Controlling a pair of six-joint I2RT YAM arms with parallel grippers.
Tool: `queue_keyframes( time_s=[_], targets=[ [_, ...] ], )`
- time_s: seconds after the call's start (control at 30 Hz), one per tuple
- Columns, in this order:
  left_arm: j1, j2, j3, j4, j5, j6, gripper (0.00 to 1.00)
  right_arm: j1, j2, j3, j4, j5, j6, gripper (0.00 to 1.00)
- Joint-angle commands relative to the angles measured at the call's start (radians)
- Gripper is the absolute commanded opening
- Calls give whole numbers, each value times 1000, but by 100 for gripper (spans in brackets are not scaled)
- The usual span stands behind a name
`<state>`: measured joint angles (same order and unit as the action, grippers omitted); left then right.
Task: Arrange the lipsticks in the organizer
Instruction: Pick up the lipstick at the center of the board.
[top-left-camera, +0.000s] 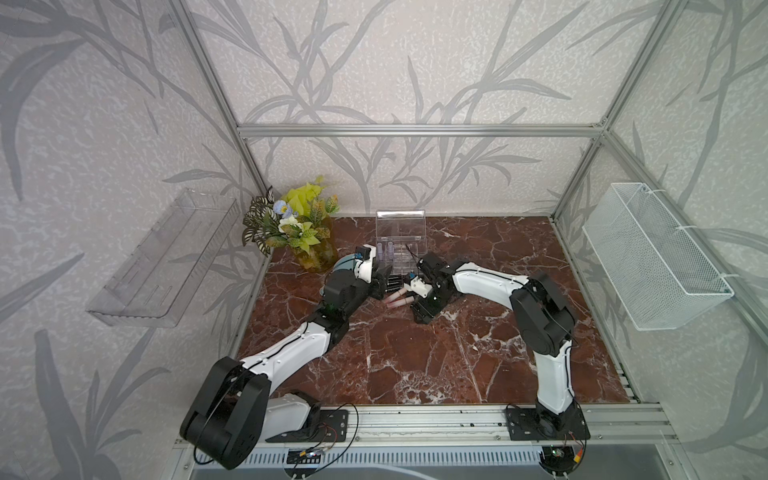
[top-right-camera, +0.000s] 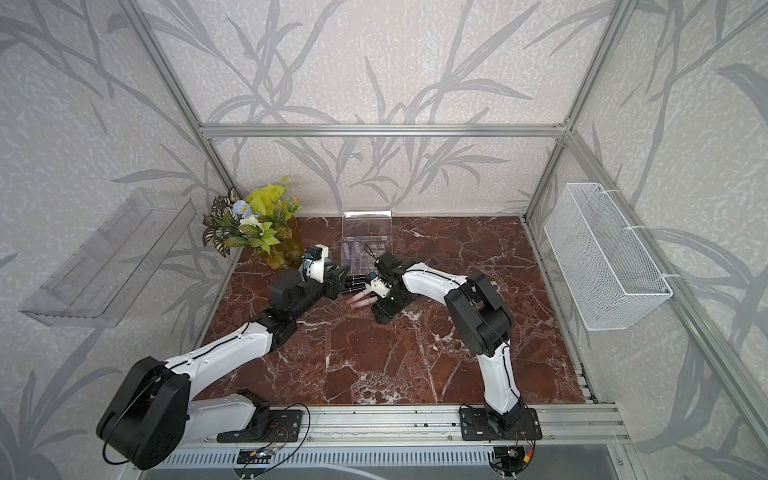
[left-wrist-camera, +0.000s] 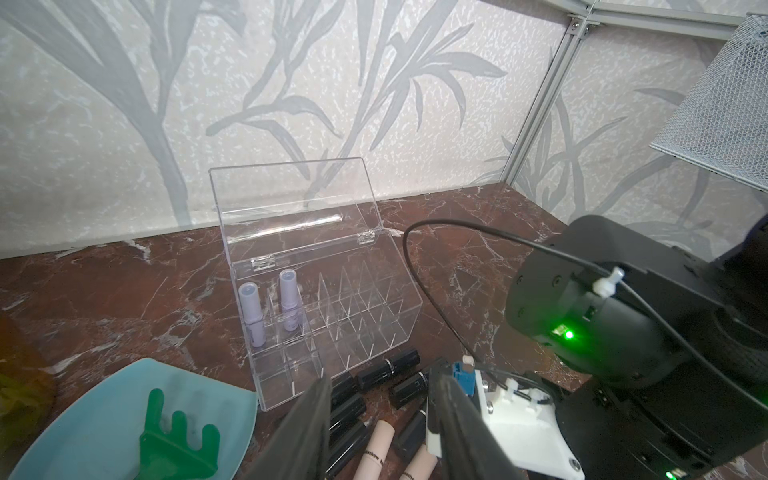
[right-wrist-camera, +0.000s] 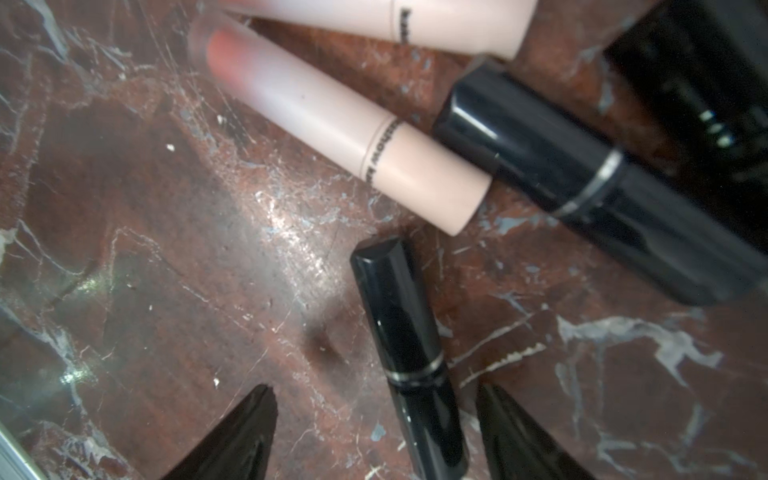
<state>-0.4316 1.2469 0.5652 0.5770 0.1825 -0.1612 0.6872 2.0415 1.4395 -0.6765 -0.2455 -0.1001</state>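
The clear organizer (top-left-camera: 401, 245) (left-wrist-camera: 332, 311) stands at the back of the marble table with its lid up. Two lavender lipsticks (left-wrist-camera: 253, 311) stand upright in its compartments. Several black lipsticks (left-wrist-camera: 388, 368) and pink lipsticks (left-wrist-camera: 376, 449) lie on the table just in front of it. My left gripper (left-wrist-camera: 379, 376) (top-left-camera: 382, 284) hangs over this pile, open and holding nothing. My right gripper (right-wrist-camera: 376, 390) (top-left-camera: 415, 309) is low over the table, open. One black lipstick (right-wrist-camera: 409, 353) lies between its fingers, with a gap on each side. A pink lipstick (right-wrist-camera: 345, 129) lies beyond it.
A teal dish (left-wrist-camera: 104, 415) with a green toy rake (left-wrist-camera: 174, 436) sits left of the organizer, by a vase of flowers (top-left-camera: 307, 245). A clear shelf tray (top-left-camera: 166, 257) hangs on the left wall. A white wire basket (top-left-camera: 656, 257) hangs on the right wall.
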Motion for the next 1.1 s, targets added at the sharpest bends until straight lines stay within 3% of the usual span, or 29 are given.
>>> queue_keyframes(
  time_s=[0.0, 0.13, 0.2, 0.47, 0.8, 1.0, 1.03, 1.07],
  targets=[
    [1, -22, -11, 8, 0, -11, 44, 10, -27, -5, -30, 42, 12, 79],
    [1, -24, -10, 3, -8, -9, 44, 27, -21, 3, -36, 81, 16, 77],
    [1, -28, -11, 1, -10, -8, 44, 39, -16, 7, -45, 120, 23, 65],
    [1, -36, -11, -3, -18, -11, 44, 77, 19, 11, -56, 220, 40, 51],
    [1, -56, -9, -17, -19, -15, 44, 109, 15, 23, -58, 173, 47, 21],
    [3, -121, 14, -85, -9, -64, 44, 98, -148, -74, -14, 93, 75, 10],
    [4, -140, 18, -99, 4, -79, 47, 87, -203, -101, 5, 65, 84, 9],
    [4, -158, 18, -110, 14, -95, 56, 75, -250, -130, 23, 32, 92, 9]
  ],
)
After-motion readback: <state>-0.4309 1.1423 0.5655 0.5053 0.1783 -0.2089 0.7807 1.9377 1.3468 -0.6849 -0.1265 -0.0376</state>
